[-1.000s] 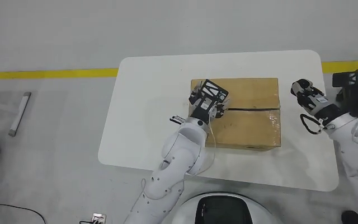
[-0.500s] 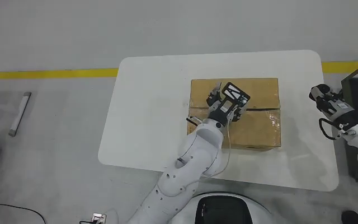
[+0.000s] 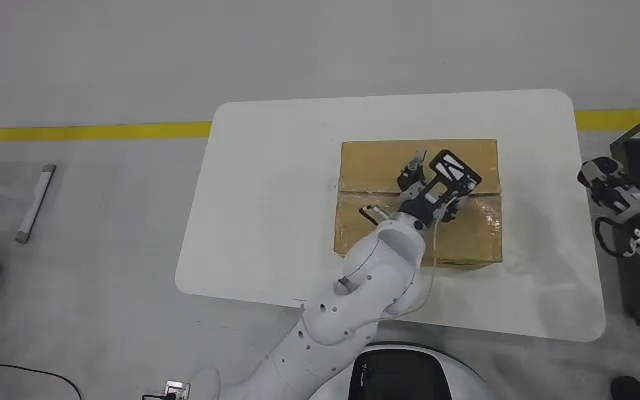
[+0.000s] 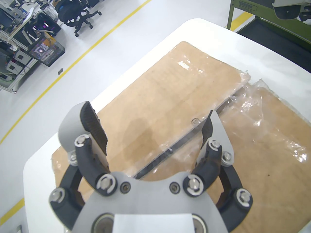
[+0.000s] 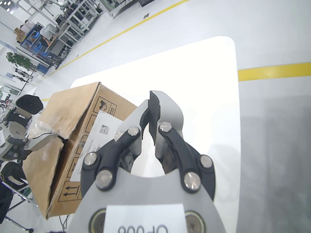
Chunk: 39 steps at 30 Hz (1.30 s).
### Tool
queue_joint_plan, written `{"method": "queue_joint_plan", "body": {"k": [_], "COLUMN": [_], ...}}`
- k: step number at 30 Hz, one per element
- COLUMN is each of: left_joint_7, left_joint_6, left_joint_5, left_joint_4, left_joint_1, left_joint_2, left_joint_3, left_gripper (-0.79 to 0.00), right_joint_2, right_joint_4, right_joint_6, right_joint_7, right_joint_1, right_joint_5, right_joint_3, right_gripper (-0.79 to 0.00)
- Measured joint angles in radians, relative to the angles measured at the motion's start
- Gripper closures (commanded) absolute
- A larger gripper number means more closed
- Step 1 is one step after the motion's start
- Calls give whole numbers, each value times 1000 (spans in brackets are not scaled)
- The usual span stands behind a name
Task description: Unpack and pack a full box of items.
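Observation:
A brown cardboard box (image 3: pixel 390 165) lies on the white table (image 3: pixel 260 200), right of centre. Its two top flaps are down, with a dark seam (image 4: pixel 175 144) between them and crumpled clear tape (image 4: pixel 247 98) along it. My left gripper (image 3: pixel 432 180) hovers over the right part of the box top, open, with the seam between its fingers (image 4: pixel 93 124) and nothing held. Beyond the table's right edge, my right gripper (image 3: pixel 605 188) is shut and empty (image 5: pixel 150 112). From there the box (image 5: pixel 70 107) shows a labelled end.
A dark green cart (image 4: pixel 245 3) stands just past the table's right side. The table's left half (image 3: pixel 270 160) and front strip are bare. A yellow floor line (image 3: pixel 100 130) runs behind the table. A grey bar (image 3: pixel 32 202) lies on the floor at far left.
My left gripper has slid right along the box top, from its left end to right of centre. The right arm has drawn back to the right, off the table.

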Motion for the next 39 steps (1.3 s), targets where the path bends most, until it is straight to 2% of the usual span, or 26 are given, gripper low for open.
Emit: {"method": "queue_joint_plan", "body": {"k": [9,16,19,25,32,39], "left_joint_7": [16,-40,-85,-201,-265,-253], "left_joint_6": [-5,15,17,-25,-117,-119], "left_joint_5": [-6,38,93,252,397,431], "left_joint_4": [43,-37,-113,-319,-546,-668], "left_joint_1": [-43,-19,24,164,378,508], "left_joint_2": [-35,-30,-16,25,68,84], "left_joint_3": [37,-31,-90,-251,-467,-603], "left_gripper": [-785,-785,-785,-785,-785,-785], "right_joint_2": [-2,-1,-1,-2,-11,-41], "right_joint_4": [-3,-44,-73,-148,-227,-190], "right_joint_6": [-15,-32,-37,-45,-50,-13], "right_joint_7": [-7,29,49,71,79,18], "right_joint_1": [-41,-29,-13,34,127,298], "right_joint_5": [51,153,177,173,48,-116], "right_joint_3": [45,48,25,-80,-333,-639], "right_gripper": [0,0,0,0,0,0]}}
